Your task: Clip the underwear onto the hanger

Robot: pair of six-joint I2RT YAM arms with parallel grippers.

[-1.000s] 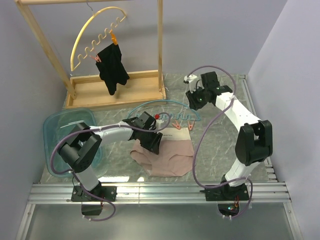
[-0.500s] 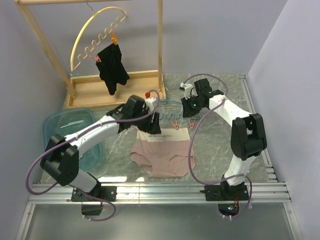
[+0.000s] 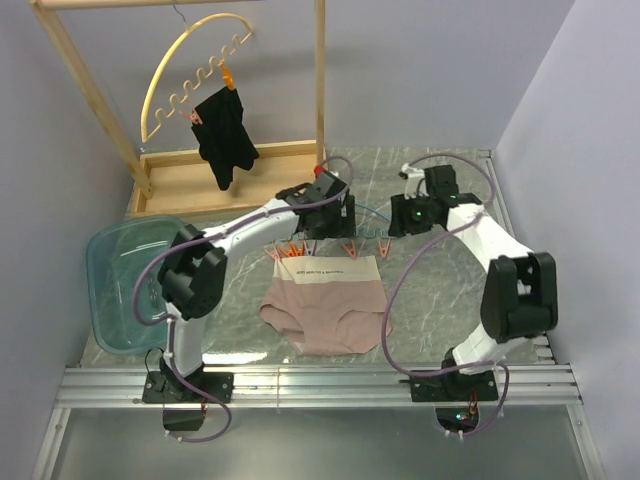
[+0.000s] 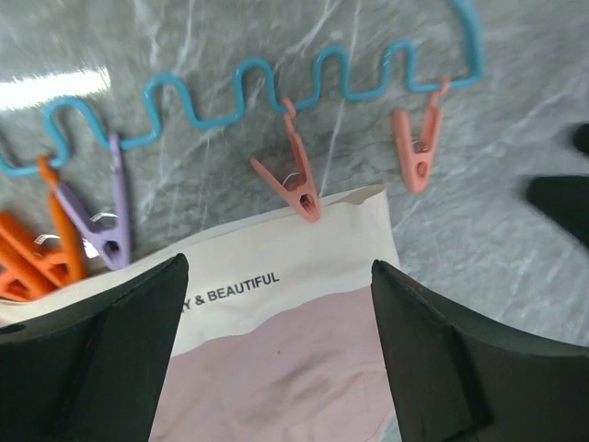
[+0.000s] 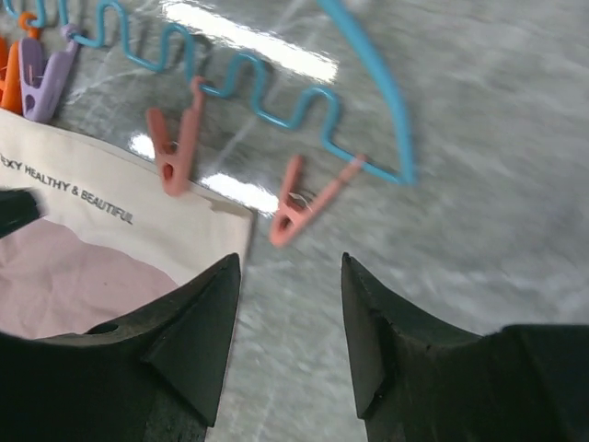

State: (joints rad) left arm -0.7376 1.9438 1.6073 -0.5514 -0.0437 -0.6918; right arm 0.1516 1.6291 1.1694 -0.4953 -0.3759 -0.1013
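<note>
The underwear (image 3: 325, 310) lies flat mid-table, cream waistband (image 3: 328, 268) at the far side, its text showing in the left wrist view (image 4: 230, 287). The light-blue hanger (image 4: 276, 87) lies flat just beyond it, largely hidden by the left arm in the top view (image 3: 372, 213). One pink clip (image 4: 299, 184) has its tip on the waistband's edge; another (image 4: 416, 152) lies off it. My left gripper (image 4: 276, 350) hovers open over the waistband. My right gripper (image 5: 287, 313) is open above bare table by the waistband's right corner (image 5: 221, 221).
Purple (image 4: 97, 221) and orange clips (image 4: 37, 253) hang at the hanger's left end. A wooden rack (image 3: 230, 180) at the back left holds a yellow hanger (image 3: 190, 70) with a black garment (image 3: 225, 135). A teal tub (image 3: 120, 280) sits at the left.
My left gripper rose off the underwear and swung back toward the hanger; the waistband now lies spread flat. My right gripper shifted a little to the right.
</note>
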